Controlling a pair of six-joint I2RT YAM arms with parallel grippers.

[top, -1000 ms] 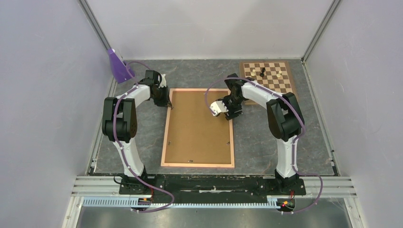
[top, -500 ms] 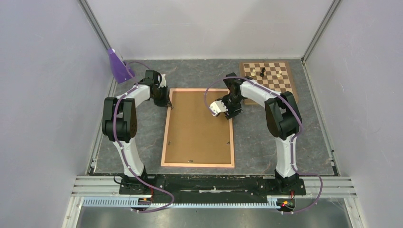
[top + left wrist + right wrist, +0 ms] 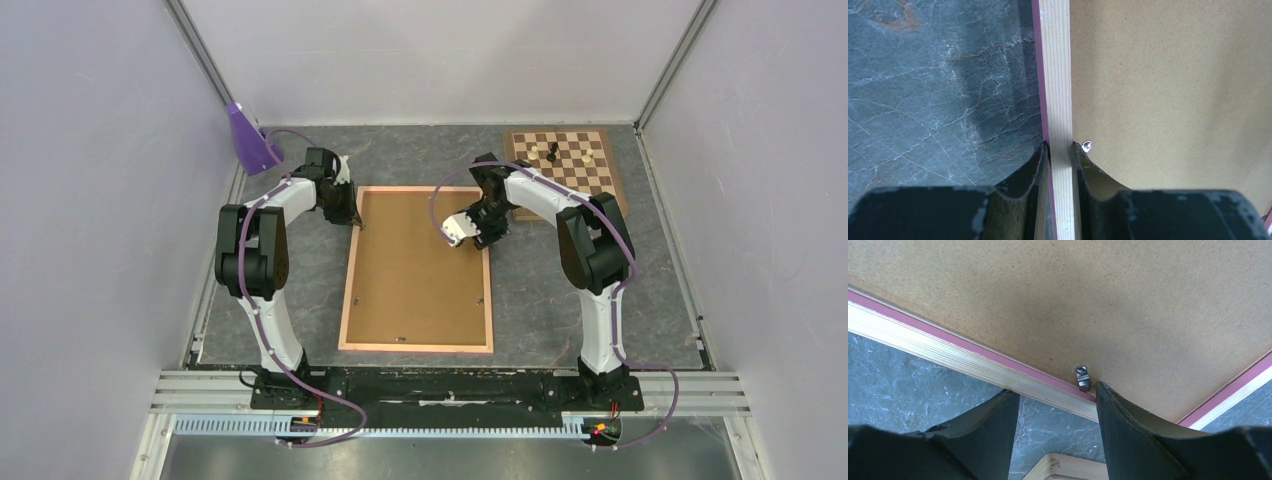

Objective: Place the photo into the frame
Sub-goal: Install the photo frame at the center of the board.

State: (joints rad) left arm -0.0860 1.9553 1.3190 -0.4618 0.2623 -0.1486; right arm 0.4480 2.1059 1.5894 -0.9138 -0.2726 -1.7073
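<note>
— What sort of room is it?
— Plain pale walls (image 3: pixel 90 200) close in 3 sides of a table (image 3: pixel 560 300) with a dark grey, marble-veined top. The 2 arms rise from a metal rail (image 3: pixel 450 395) along its near edge.

— What is the biggest thing on it?
— The frame (image 3: pixel 415 347). It lies flat in the middle of the table, back side up, with its long sides running away from the arms. A brown backing board (image 3: pixel 415 270) fills the opening inside the pale wood rim.

— What else is on the surface?
— A chessboard (image 3: pixel 590 180) sits in the far right corner, a little apart from the frame, with a few chess pieces (image 3: pixel 551 152) on it. A purple cone-shaped piece (image 3: pixel 248 140) stands at the far left corner, by the wall.

— And the left gripper?
— The left gripper (image 3: pixel 1060 147) is clamped on the frame's left rail near its far corner. 1 finger presses the pink outer edge and 1 presses the inner side by the board.

— And the right gripper?
— The right gripper (image 3: pixel 1054 390) hangs over the right rail near the far corner, jaws apart. 1 finger is above the table, 1 is above the board, and the rail runs between them.

— What is the smallest detail?
— A small metal tab (image 3: pixel 1082 377) is fixed on the board just beside that rail, close to the inner finger. A second tab (image 3: pixel 1087 145) shows at the tip of the left gripper's inner finger.
</note>
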